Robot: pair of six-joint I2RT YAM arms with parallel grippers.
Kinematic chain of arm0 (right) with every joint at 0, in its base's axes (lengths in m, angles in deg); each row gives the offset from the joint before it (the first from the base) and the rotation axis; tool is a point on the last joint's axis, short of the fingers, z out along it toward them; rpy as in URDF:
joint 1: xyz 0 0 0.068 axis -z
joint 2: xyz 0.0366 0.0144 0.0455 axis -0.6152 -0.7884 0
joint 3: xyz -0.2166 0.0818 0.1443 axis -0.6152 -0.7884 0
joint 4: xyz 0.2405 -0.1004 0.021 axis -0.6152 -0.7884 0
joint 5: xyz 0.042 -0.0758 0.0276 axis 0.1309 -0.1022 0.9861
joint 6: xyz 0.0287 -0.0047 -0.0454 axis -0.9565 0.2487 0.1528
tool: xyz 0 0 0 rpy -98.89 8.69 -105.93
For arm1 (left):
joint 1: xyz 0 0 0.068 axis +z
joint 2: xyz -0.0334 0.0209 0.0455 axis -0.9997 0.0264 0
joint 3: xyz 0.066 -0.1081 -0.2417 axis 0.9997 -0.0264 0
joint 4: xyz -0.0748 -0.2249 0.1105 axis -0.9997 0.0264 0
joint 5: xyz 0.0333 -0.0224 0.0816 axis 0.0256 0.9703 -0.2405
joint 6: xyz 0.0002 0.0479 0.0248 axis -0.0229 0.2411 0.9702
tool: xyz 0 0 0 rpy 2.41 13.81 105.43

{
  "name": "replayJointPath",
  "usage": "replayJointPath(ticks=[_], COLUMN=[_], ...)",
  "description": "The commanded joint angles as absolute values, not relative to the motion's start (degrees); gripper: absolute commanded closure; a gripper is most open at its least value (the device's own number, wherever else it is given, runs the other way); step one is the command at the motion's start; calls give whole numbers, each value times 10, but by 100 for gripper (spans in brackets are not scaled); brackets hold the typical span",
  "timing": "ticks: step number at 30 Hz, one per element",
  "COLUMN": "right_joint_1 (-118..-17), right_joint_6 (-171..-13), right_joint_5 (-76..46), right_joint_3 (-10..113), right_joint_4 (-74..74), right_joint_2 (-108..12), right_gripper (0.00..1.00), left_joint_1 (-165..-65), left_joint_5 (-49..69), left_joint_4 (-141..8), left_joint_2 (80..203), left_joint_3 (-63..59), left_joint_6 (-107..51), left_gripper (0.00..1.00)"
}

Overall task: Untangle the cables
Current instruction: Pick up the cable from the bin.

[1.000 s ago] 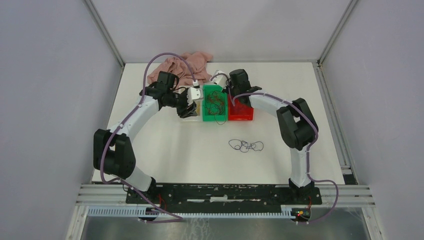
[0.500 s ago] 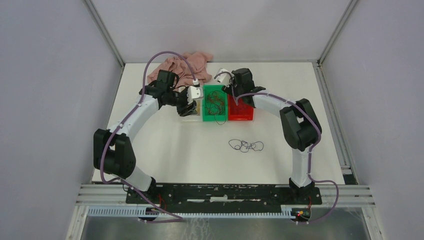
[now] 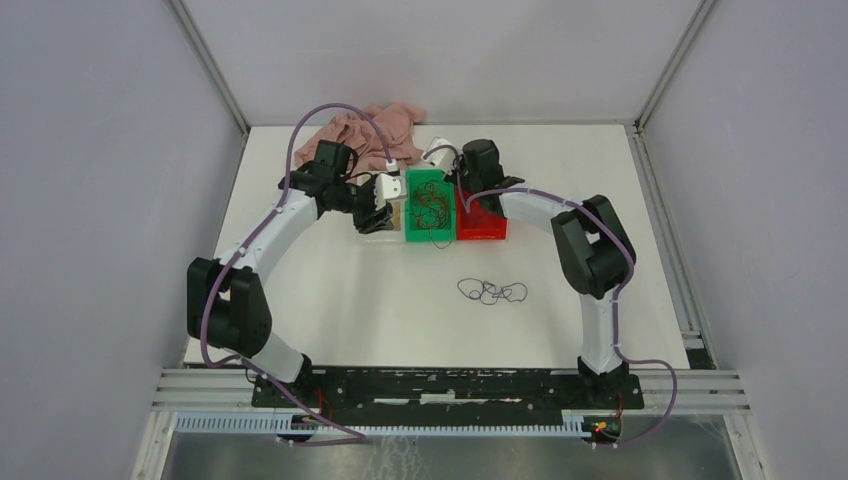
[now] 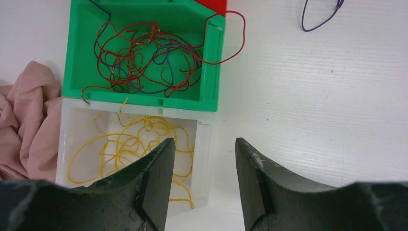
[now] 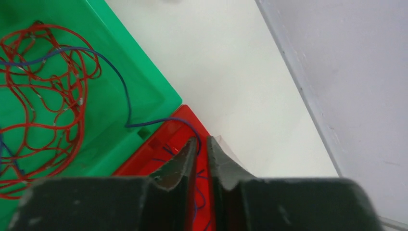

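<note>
Fingers [image 4: 156, 178] of the left gripper [image 4: 203, 143] are held apart with nothing between them, over the near wall of a clear bin [image 4: 61, 144]. Those of the right gripper [image 5: 201, 140] are drawn almost together over a red bin [image 5: 163, 139]; whether the purple strand [image 5: 122, 91] running toward them is pinched cannot be told. Curly yellow cables [image 4: 130, 144] are piled loosely in the clear bin. Red cables [image 4: 139, 53] tangled with purple ones are seen in the green bin [image 4: 211, 72] to its right, one red loop hanging over the near wall. A separate purple cable [image 3: 492, 292] is coiled nearer on the white table [image 3: 350, 300]. A pink garment [image 3: 370, 128] is crumpled at the far edge, just beyond the clear bin. Grey walls [image 3: 450, 50] are set around the table
</note>
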State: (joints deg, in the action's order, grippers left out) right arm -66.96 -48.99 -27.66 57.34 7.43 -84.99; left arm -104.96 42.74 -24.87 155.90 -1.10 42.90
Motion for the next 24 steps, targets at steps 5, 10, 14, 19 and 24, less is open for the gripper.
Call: replayJointPath(ticks=[5, 10, 14, 19, 24], right_joint_1=[-671, -670, -669, -656, -642], right_joint_6=[-513, -558, -601, -702, -805], right_joint_5=[-294, -301, -293, -277, -238], right_joint_3=[571, 559, 548, 521, 496], right_joint_4=[135, 161, 171, 204, 226], right_joint_2=[-843, -814, -777, -716, -643], right_gripper=[100, 100, 100, 100, 100], left_joint_1=[-1050, -1050, -1049, -1049, -1048], left_joint_5=[435, 437, 439, 442, 445], left_joint_4=[-245, -244, -244, -266, -334], left_joint_2=[1556, 1556, 1558, 1559, 1560], left_joint_3=[9, 11, 17, 22, 31], left_joint_6=[465, 463, 455, 422, 355], left_gripper=[44, 44, 44, 44, 43])
